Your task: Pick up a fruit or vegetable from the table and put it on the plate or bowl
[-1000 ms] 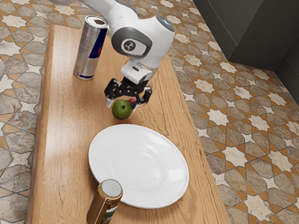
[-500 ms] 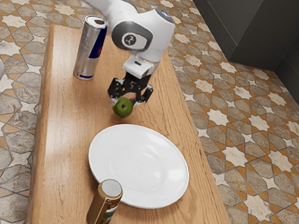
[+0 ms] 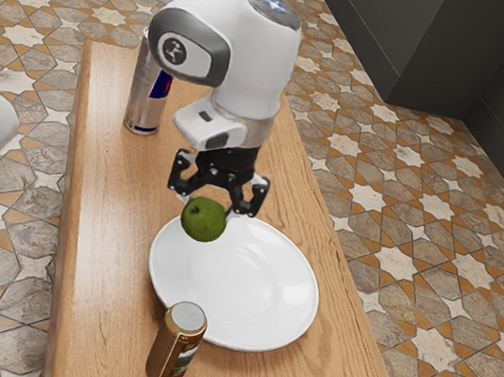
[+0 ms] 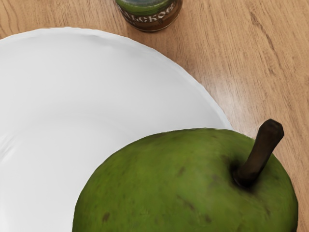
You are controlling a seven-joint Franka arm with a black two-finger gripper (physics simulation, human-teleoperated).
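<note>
A green pear with a brown stem hangs in the air, held by my black gripper, which is shut on it. It hovers over the far-left rim of the white plate in the exterior view. The wrist view has the pear large and close under my hand, with the plate beneath it and bare wood beside it.
A tall silver and blue drink can stands at the far end of the wooden table. A small brown jar with a silver-grey top stands by the plate's front edge; the jar sits just beyond the plate in the wrist view.
My gripper has lifted the pear off the table and carried it toward the plate, from beside the plate's far rim to above its left edge.
</note>
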